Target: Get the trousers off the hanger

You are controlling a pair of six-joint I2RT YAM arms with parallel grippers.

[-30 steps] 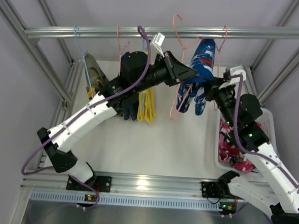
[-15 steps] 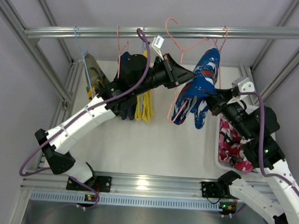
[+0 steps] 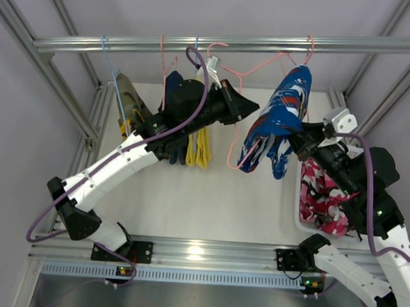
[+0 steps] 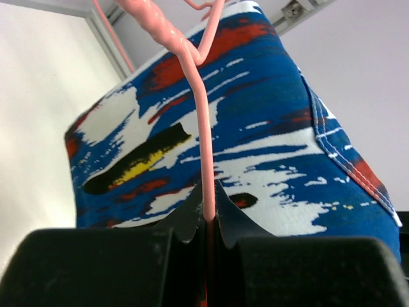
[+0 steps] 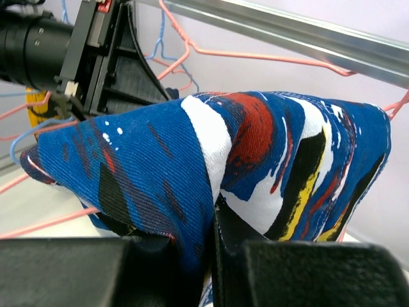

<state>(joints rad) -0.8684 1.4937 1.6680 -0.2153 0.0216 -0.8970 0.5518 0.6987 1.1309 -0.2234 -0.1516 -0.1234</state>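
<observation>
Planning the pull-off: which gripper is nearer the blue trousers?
Right. The right gripper is shut on the blue trousers, cloth pinched in its jaws. The left gripper is shut on the hanger wire, close beside them.

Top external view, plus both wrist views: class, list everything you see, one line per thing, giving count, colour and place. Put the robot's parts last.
blue trousers: one, blue with red, white and yellow print, draped on the pink hanger
pink hanger: one, pink wire, near the rail
rail: one, silver, across the top
other hangers: several, pink and blue, on the rail
hanging garments: olive, dark blue and yellow, left under the rail
red-pink trousers: one, red-pink print, in the basket
basket: one, white, right of the table
table: one, white
left gripper: black, shut on the pink hanger
right gripper: black, shut on the blue trousers
</observation>
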